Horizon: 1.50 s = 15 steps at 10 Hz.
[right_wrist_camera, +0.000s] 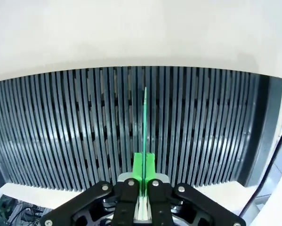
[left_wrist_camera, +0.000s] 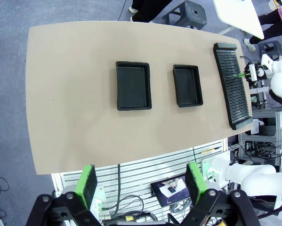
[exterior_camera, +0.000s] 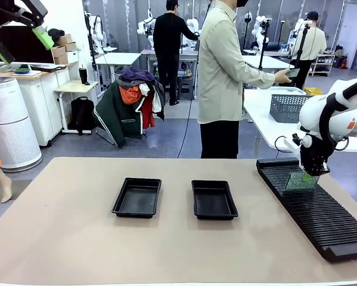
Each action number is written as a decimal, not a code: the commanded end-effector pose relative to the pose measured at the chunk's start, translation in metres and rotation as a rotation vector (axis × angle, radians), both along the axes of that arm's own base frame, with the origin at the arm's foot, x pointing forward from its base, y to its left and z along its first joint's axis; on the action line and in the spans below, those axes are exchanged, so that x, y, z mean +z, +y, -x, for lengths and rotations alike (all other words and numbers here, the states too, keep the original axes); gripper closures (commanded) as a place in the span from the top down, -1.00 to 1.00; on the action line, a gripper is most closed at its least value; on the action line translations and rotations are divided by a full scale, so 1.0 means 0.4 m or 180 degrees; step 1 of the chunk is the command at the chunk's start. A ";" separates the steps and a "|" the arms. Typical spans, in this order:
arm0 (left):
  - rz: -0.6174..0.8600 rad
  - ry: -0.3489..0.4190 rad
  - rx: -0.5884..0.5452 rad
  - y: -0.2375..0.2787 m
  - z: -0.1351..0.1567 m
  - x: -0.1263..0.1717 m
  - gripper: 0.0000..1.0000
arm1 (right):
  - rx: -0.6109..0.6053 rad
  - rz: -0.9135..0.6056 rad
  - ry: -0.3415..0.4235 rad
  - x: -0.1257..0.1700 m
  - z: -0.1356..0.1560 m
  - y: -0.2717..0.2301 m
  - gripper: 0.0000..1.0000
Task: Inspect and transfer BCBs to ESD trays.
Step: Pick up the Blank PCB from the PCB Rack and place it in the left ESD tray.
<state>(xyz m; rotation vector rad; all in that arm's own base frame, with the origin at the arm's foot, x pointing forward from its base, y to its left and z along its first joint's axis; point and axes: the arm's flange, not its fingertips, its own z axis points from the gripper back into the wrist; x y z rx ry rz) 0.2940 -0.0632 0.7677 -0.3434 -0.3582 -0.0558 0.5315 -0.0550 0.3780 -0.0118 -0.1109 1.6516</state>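
Note:
Two empty black ESD trays lie side by side mid-table; from high above they are the left tray and the right tray. My right gripper is shut on the top edge of a thin green BCB, which stands upright near the rack's middle. In the right wrist view the BCB is edge-on between the closed fingers of that gripper. I cannot tell whether its lower edge still sits in a slot. My left gripper is raised high at the far left, open and empty.
The long black slotted rack runs along the table's right side. A person stands beyond the far edge, hand out to the right. To the right of them, a grey mesh basket sits on a white table.

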 end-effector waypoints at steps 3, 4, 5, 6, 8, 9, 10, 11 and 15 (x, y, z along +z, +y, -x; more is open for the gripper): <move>0.0004 0.0003 -0.0005 0.001 0.000 -0.003 1.00 | -0.0276 0.0114 -0.0105 0.257 0.096 0.013 -1.00; 0.0004 0.0003 -0.0005 0.001 0.000 -0.003 1.00 | -0.0356 0.0113 -0.0120 0.343 0.128 0.013 -1.00; 0.0004 0.0003 -0.0005 0.001 0.000 -0.003 1.00 | -0.0387 0.0101 -0.0131 0.410 0.153 0.010 -1.00; 0.0004 0.0003 -0.0005 0.001 0.000 -0.003 1.00 | -0.0377 0.0062 -0.0127 0.469 0.175 0.010 -1.00; 0.0004 0.0003 -0.0005 0.001 0.000 -0.003 1.00 | -0.0418 -0.0009 -0.0093 0.559 0.208 0.010 -1.00; 0.0004 0.0003 -0.0005 0.001 0.000 -0.003 1.00 | -0.0444 -0.0033 -0.0106 0.594 0.221 0.006 -1.00; 0.0004 0.0003 -0.0005 0.001 0.000 -0.003 1.00 | -0.0453 -0.0029 -0.0120 0.614 0.230 0.003 -1.00; 0.0004 0.0003 -0.0005 0.001 0.000 -0.003 1.00 | -0.0461 -0.0037 -0.0141 0.625 0.235 -0.002 -1.00; 0.0004 0.0003 -0.0005 0.001 0.000 -0.003 1.00 | -0.0386 -0.0039 -0.0184 0.627 0.239 -0.012 -1.00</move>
